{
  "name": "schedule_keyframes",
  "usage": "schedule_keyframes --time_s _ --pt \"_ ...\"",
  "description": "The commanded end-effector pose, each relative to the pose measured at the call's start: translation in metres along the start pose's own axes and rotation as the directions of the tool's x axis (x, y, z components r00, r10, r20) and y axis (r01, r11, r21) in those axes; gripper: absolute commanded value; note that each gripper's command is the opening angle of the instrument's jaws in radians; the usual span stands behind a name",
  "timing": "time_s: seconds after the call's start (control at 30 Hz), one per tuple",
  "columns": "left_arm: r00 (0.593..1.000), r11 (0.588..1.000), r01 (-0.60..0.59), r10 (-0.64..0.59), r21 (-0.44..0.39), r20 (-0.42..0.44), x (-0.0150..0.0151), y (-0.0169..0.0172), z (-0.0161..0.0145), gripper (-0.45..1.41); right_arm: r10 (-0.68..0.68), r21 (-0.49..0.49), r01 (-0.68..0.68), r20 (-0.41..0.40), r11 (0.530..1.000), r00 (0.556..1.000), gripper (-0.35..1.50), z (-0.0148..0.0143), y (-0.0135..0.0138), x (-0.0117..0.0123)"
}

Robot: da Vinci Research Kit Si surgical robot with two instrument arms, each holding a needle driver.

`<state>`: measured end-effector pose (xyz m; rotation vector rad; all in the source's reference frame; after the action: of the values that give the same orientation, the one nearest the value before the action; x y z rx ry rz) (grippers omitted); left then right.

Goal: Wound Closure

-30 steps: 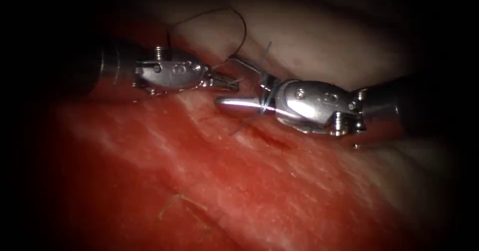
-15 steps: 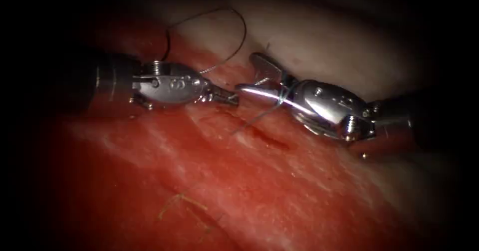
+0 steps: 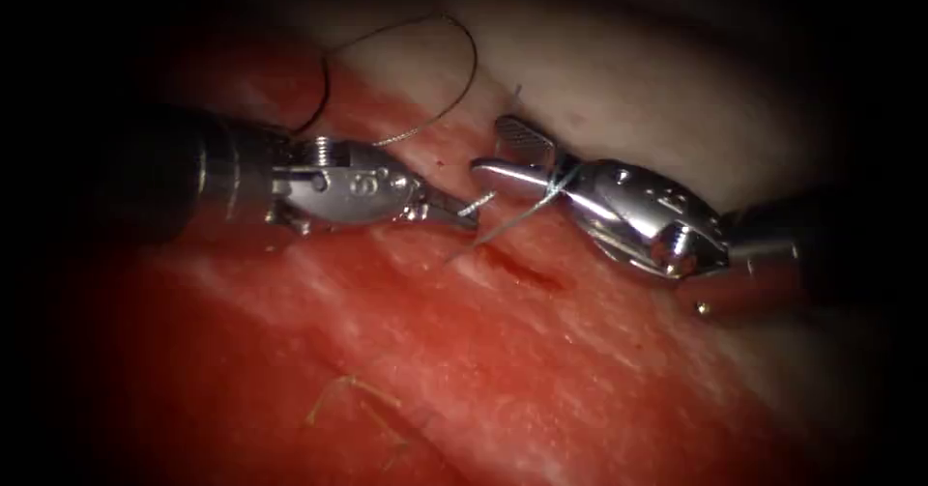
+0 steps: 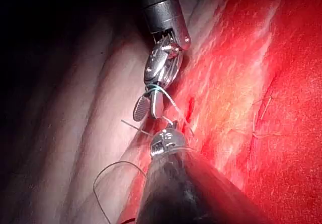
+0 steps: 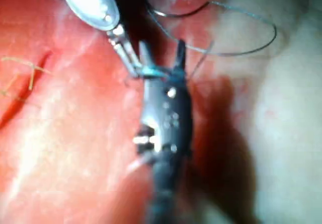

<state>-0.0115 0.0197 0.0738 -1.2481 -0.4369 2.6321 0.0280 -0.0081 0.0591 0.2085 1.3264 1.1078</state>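
Compared with a second ago, the left tool (image 3: 462, 208) has slid rightward in the endoscope view, so its tip now sits just beside the right tool (image 3: 503, 153) near the middle of the frame, at the upper end of the cut (image 3: 512, 264). The right tool has drawn back toward the right and turned, so its jaws now stand apart with the ridged inner face of the upper one showing; a second ago they lay lower and nearer the left tool. The thread (image 3: 454, 42) is wound around the base of the right tool's open jaws, and one pale strand runs down from there to the tissue (image 3: 406, 351) at the cut. The left tool's jaws are closed on a short light end of thread at their tip. From behind the left tool a dark loop of thread arcs up into the upper left of the frame, and its shape has hardly changed. The needle shows as a dark, shiny curved piece at the end of this loop, behind the left tool. The left wrist view shows the wrap of thread (image 4: 157, 88) as a greenish turn around the right tool (image 4: 148, 105) more clearly than the endoscope does, along with a free loop of thread beside the left shaft. The right wrist view shows the right tool's (image 5: 160, 58) two prongs spread and the left tool (image 5: 132, 65) meeting them.
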Motion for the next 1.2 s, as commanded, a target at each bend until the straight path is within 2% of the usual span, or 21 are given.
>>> schedule_keyframes --time_s 0.03,0.47,0.77,1.2 --pt "1.0 1.0 0.002 -0.002 0.0 -0.001 -0.0002 -0.0002 0.0008 -0.45 0.009 -0.005 -0.009 0.01 1.0 1.0 0.37 0.0003 0.0003 -0.0011" --pt "1.0 1.0 -0.003 0.003 -0.001 0.009 -0.0008 -0.0011 0.001 -0.45 0.054 -0.034 -0.053 0.033 0.998 0.998 0.4 0.0018 0.0026 -0.0017" --pt "1.0 1.0 -0.003 0.003 -0.001 0.009 -0.0008 -0.0013 0.0011 -0.45 0.061 -0.046 -0.059 0.044 0.997 0.997 0.5 0.0029 0.0023 -0.0016" --pt "1.0 1.0 -0.005 0.005 -0.002 0.007 -0.001 -0.0016 0.0011 -0.45 0.071 -0.053 -0.067 0.074 0.996 0.995 0.5 0.0027 0.0035 -0.0021"
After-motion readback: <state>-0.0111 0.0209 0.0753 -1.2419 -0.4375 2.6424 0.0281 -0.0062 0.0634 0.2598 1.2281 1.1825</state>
